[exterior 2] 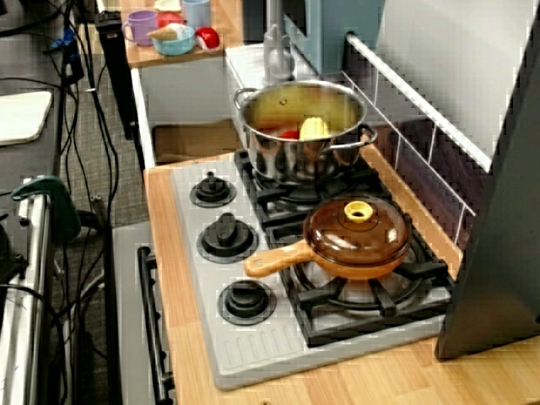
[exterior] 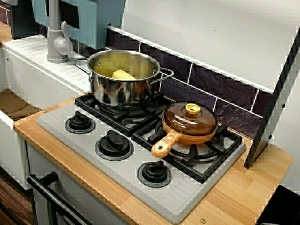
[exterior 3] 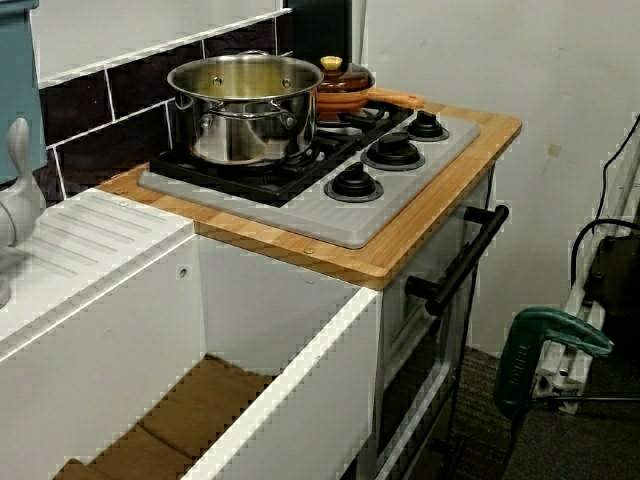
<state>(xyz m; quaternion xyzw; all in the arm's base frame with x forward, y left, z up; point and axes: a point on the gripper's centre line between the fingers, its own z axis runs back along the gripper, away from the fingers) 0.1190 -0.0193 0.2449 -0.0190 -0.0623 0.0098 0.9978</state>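
Overhead view: a pale, rounded yellow piece [exterior 2: 314,128] and a red piece [exterior 2: 288,134] are seen already lying inside the shiny steel pot [exterior 2: 295,162], which is set on the rear burner at the upper centre of the frame. The brown pan [exterior 2: 278,260] at centre right is covered by its lid [exterior 2: 358,232]. No claw is shown in any view, so its state cannot be told.

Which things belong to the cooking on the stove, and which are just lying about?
In hand: steel pot, yellow food inside it, brown lidded pan.
Lying about: faucet, purple cup, blue bowl, green clamp.
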